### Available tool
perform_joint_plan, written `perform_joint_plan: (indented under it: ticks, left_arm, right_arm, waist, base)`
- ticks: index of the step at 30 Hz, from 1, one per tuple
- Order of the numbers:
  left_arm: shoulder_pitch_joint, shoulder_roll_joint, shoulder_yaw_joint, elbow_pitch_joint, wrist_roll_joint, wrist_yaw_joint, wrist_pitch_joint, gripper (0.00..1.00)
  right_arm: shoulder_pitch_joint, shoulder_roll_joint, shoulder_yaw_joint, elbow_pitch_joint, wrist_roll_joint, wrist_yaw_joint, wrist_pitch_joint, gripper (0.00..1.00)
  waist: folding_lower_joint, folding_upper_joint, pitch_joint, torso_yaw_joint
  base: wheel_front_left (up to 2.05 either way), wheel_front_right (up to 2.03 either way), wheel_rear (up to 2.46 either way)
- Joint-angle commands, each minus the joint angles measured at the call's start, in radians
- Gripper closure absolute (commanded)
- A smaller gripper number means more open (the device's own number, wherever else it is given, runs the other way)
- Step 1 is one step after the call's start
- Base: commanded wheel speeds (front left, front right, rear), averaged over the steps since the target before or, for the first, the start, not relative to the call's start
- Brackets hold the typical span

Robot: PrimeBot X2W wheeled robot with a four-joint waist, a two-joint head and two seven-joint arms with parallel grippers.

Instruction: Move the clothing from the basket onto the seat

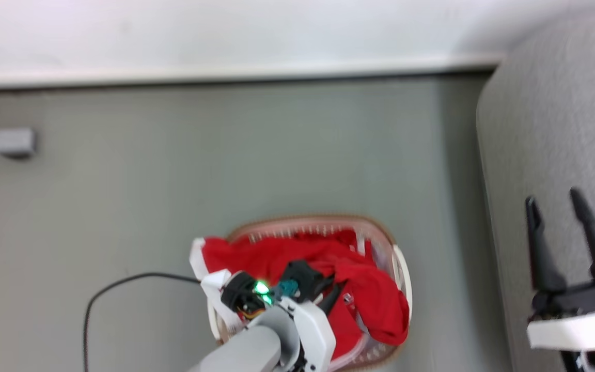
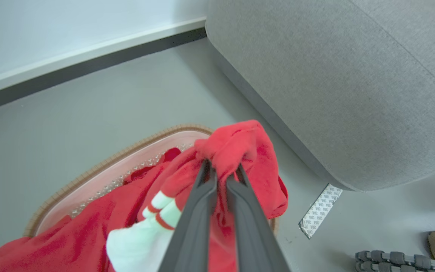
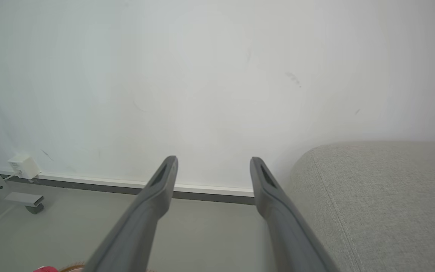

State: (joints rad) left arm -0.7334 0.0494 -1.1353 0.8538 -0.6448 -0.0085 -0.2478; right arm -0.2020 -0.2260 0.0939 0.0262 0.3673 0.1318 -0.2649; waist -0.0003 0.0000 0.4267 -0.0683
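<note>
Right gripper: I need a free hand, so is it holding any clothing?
No, the right gripper stands open with nothing in it.

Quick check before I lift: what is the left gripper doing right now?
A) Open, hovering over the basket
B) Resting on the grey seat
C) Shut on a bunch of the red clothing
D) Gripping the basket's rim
C: in the left wrist view the left gripper has its two fingers closed on a bunched fold of the clothing, over the basket.
</note>
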Motion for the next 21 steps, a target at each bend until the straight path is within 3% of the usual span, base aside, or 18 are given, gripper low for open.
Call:
perform_joint_plan:
  ticks: [1,9,14,21]
  left_arm:
    - [0.03,0.015,0.004,-0.02,-0.004,0.009,-0.007,1.0]
    - [0.109,0.106,0.022,-0.225,-0.029,0.06,0.005,1.0]
    - [0.145,0.186,0.042,-0.402,-0.034,0.122,0.031,1.0]
    - [0.169,0.27,0.054,-0.623,-0.029,0.182,0.085,1.0]
  right_arm:
    - [0.033,-0.001,0.011,0.01,0.018,-0.002,0.001,0.0]
    - [0.124,-0.057,0.121,0.036,0.081,-0.002,0.001,0.0]
    - [0.14,-0.083,0.2,0.041,0.101,-0.002,0.001,0.0]
    - [0.076,-0.133,0.418,0.049,0.112,-0.002,0.001,0.0]
  waist:
    - [0.0003,0.0,-0.15,0.048]
    - [0.0003,0.0,-0.302,0.085]
    - [0.0003,0.0,-0.355,0.092]
    - [0.0003,0.0,-0.403,0.099]
  base:
    - [0.0,0.0,0.0]
    - [0.0,0.0,0.0]
    - [0.0,0.0,0.0]
    - [0.0,0.0,0.0]
